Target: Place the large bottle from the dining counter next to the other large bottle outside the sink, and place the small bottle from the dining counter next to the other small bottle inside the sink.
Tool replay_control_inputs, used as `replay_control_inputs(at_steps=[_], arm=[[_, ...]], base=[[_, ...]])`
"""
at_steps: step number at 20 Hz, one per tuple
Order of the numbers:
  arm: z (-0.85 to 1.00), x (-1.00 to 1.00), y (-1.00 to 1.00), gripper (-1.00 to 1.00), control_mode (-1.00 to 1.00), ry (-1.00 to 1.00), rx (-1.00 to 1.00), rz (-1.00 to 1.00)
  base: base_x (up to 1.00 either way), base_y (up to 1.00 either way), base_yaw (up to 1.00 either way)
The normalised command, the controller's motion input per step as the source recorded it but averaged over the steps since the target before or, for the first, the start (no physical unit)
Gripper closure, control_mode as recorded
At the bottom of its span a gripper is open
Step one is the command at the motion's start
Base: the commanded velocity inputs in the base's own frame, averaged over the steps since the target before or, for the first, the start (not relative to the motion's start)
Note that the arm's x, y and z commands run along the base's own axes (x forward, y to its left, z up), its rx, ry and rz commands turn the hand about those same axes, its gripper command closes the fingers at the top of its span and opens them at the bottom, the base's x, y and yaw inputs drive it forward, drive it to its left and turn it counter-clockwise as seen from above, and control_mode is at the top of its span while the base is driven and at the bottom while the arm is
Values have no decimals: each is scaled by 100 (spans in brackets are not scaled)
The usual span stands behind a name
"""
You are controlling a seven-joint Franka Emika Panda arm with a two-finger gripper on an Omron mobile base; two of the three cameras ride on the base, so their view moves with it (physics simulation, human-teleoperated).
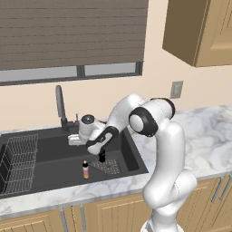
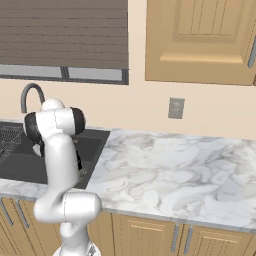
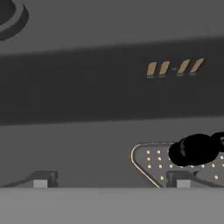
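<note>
Down in the sink (image 1: 54, 156), near its right end, I see two small bottles standing on the dark floor. Nearer me, the small bottle (image 1: 85, 170) with its black cap and pink-to-orange body stands upright, just left of the perforated drain plate (image 1: 108, 166). Farther back, the other small bottle (image 1: 102, 156), all dark, stands on that plate, near its pink neighbour but apart from it. At the basin's left end sits a wire rack (image 1: 20, 162), and I cannot make out anything in it. Behind the basin rises the grey tap (image 1: 59, 106). My arm bends down over the right part of the sink, with the hand above the bottles. From the hand camera, the two fingers (image 3: 40, 180) stand wide apart with nothing between them, and the dark bottle (image 3: 197, 149) lies off to the right over the plate. Right of the sink, the marble surface (image 2: 170, 170) stretches away.
</note>
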Motion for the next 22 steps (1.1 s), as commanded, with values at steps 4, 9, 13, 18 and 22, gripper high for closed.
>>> replay_control_inputs(at_steps=[4,9,13,18,22], arm=[[36,-35,2,-100,-100,-11,1,3],[55,-69,-11,-100,-100,-19,6,0],[66,-35,-53,-100,-100,-21,17,0],[58,-23,-58,-100,-100,-7,11,0],[91,-14,-28,-100,-100,5,2,1]], base=[[0,0,0],[0,0,0],[0,0,0],[0,0,0],[0,0,0]])
